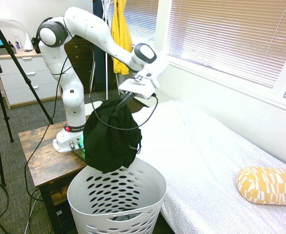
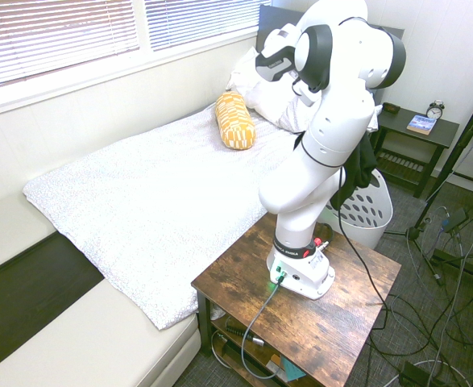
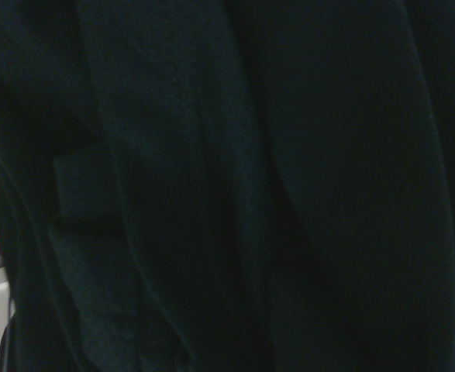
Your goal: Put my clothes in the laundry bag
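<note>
- above the tall white perforated plastic laundry basket (image 1: 116, 197), the soft black fabric garment (image 1: 111, 136) hangs bunched, its lowest fold at the rim's far-left edge.
- the two-finger gripper (image 1: 127, 99) is clamped tight on the garment's top.
- judgement: the bundle sits off-centre toward the wooden side table (image 1: 40, 156); centre it over the mouth, lower, then release.
- risk: cloth draping over the rim.

Garment (image 1: 111, 139) hangs from the gripper (image 1: 124, 101), right above the basket (image 1: 116, 202) mouth. Basket stands on the floor, between the side table (image 1: 38, 156) and the bed (image 1: 206, 156). Pillow (image 1: 268, 185) lies on the bed's far edge, well apart.
</note>
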{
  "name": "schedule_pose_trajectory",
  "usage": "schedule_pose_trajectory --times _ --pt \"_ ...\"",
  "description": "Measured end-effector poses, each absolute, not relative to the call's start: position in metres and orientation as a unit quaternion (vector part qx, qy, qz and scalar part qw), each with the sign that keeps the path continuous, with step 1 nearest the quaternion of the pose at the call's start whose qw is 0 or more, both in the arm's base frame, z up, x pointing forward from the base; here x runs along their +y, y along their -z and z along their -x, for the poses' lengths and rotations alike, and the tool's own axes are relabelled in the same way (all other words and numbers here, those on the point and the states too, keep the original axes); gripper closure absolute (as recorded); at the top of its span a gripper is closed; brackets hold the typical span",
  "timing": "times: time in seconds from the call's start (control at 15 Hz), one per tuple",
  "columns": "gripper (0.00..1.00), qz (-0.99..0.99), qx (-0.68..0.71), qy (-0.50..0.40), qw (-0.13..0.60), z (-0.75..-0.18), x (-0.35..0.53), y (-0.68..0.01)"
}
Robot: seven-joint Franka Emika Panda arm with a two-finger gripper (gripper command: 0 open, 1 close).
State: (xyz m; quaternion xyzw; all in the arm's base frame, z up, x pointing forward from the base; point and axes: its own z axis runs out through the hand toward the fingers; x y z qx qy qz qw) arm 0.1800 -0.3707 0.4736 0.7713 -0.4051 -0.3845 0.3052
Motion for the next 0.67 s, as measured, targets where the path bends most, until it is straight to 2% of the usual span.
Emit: schedule_pose_trajectory --times 0.47,0.53,0.67 --pt "1.0 -0.732 -0.459 0.376 0.335 -0.145 -0.421 -0.389" --pt "0.0 -0.728 -0.467 0.37 0.339 -0.142 -0.425 -0.374" --pt "0.0 -0.725 -0.495 0.327 0.35 -0.14 -0.433 -0.34"
